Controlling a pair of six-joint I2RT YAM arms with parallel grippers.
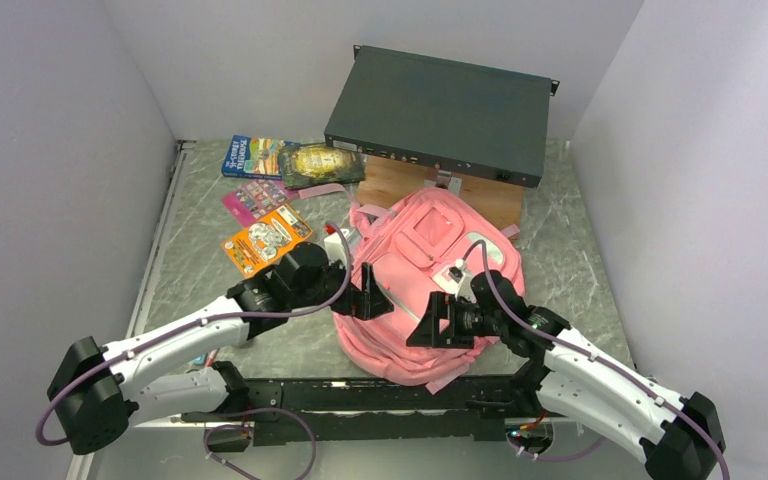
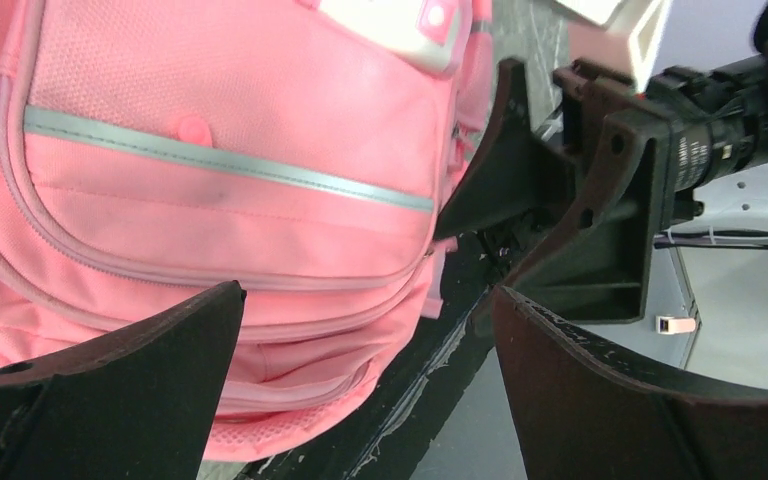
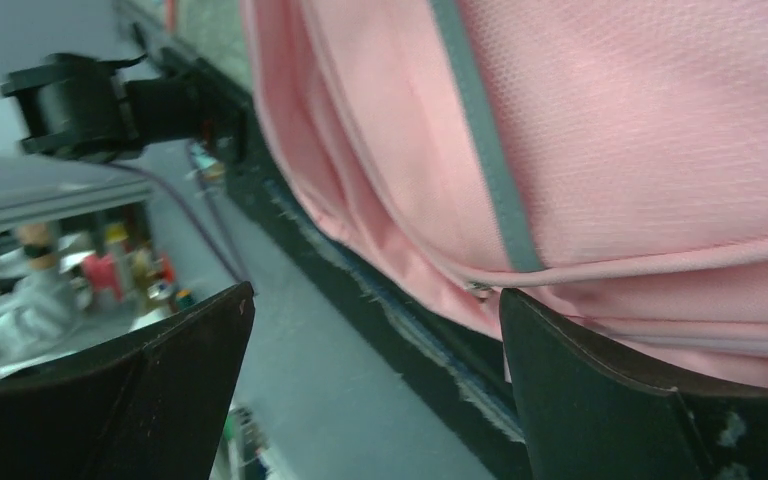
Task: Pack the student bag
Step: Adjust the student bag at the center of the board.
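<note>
Bag [image 1: 425,270] lies flat mid-table [image 1: 580,270], front pockets up. Left gripper [image 1: 372,300] is at the bag's 9 o'clock edge and right gripper [image 1: 432,325] over its 6 o'clock part. The two point toward each other; jaws apparently spread, angle poor. Dark flat case [image 1: 440,110] at 12 o'clock sits on a wood block [image 1: 410,185] just beside the bag's top. Clustered at 10 o'clock: blue book [image 1: 250,157], dark packet [image 1: 320,165], pink card [image 1: 255,200], orange booklet [image 1: 265,240].

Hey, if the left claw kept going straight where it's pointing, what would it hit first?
Probably the student bag, whose lower front lies straight ahead between the fingers of the open left claw; the right claw faces it beyond. Depth is unclear.
</note>
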